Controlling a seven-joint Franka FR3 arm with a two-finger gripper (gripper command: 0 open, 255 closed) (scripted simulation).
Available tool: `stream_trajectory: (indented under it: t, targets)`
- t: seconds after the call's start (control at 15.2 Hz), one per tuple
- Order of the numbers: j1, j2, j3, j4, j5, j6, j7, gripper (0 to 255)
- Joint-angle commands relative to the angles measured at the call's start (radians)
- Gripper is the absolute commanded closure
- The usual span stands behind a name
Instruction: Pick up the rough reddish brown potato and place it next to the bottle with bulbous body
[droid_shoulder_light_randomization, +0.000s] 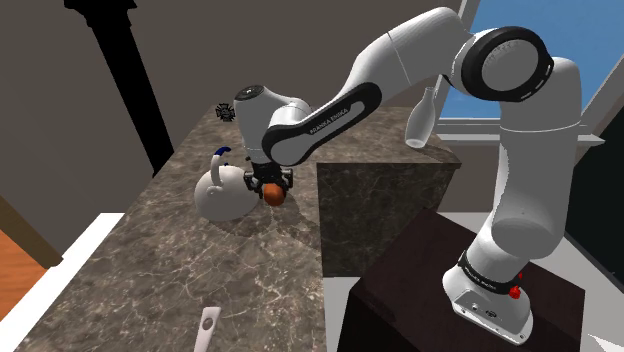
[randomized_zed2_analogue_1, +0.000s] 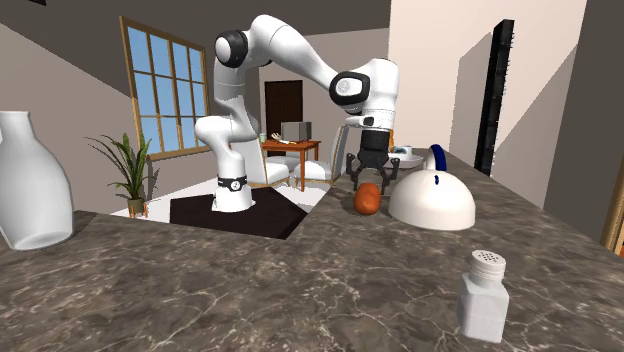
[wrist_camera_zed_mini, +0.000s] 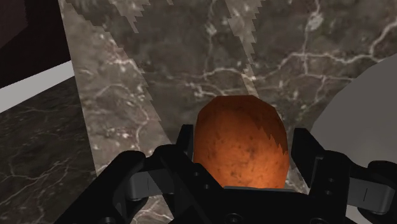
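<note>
Standing open on either side of the reddish brown potato (wrist_camera_zed_mini: 240, 149), the jaws are not yet closed on its flanks in the wrist view, so the grasp is not made yet. The potato is sitting on the dark marbled surface (droid_shoulder_light_randomization: 180, 270), just beside a white domed kettle (droid_shoulder_light_randomization: 222, 195) with a blue handle. It is resting on the surface, not hanging above it. The white bottle (randomized_zed2_analogue_1: 30, 180) with the bulbous body is standing well apart from the potato, at the second exterior view's left edge. Judging by how things are lying, the picking step is still unfinished. The lift, the carry across to the bottle and the setting down beside it are all waiting to be done.

Counting what is showing:
- one potato
- one bottle
- one kettle
- one white shaker (randomized_zed2_analogue_1: 483, 295), standing near the second exterior view's lower right
- one small dark object (droid_shoulder_light_randomization: 225, 112), at the surface's far end in the shoulder view
- one slim white item (droid_shoulder_light_randomization: 207, 328), lying near the shoulder view's bottom edge
</note>
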Motion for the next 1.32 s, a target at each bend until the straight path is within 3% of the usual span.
stream_trajectory:
  t: [0.0,0.46,1.25]
  targets:
    - [0.0,0.001,0.0,0.0,0.0,0.0,0.0,255]
    - [0.0,0.0,0.0,-0.001,0.0,0.0,0.0,255]
    - [-0.013,-0.071,0.023,0.071,0.056,-0.128,-0.049,255]
